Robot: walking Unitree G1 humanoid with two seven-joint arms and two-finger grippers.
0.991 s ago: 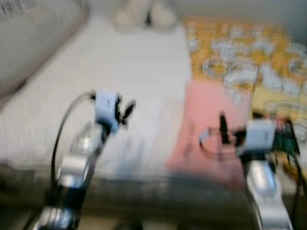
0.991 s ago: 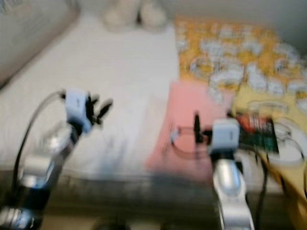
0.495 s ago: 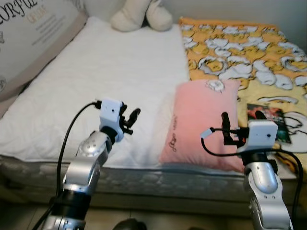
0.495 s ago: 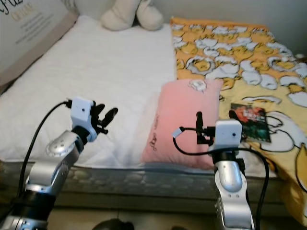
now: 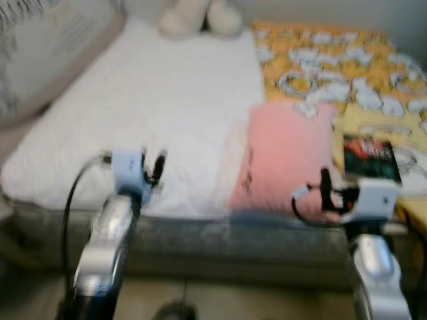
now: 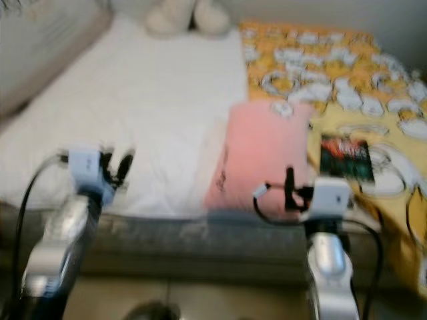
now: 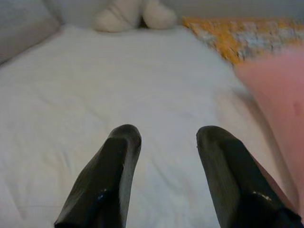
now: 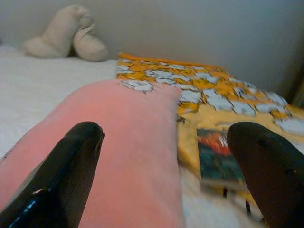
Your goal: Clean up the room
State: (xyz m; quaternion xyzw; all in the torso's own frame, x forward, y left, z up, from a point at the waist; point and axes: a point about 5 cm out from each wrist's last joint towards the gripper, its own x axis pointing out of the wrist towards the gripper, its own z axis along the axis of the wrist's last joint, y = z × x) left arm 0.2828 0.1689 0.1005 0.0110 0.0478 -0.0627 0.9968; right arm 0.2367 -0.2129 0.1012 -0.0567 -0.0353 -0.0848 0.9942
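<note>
Head views blurred. Bed [image 5: 167, 100] with white sheet; pink pillow [image 5: 283, 160] lying near front edge, between white sheet and yellow patterned blanket [image 5: 333, 60]. Book [image 5: 369, 157] flat on blanket just beside pillow. Cream plush toy [image 5: 199, 17] at far end of bed. Left gripper [image 7: 164, 142] over white sheet, jaws parted, nothing held. Right gripper [image 8: 166, 142] at pillow's near edge, jaws wide, nothing held.

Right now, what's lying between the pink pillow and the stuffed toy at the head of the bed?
Nothing but bare white sheet between the pink pillow and the stuffed toy, as the left eye view shows; the duck-print blanket runs alongside.
</note>
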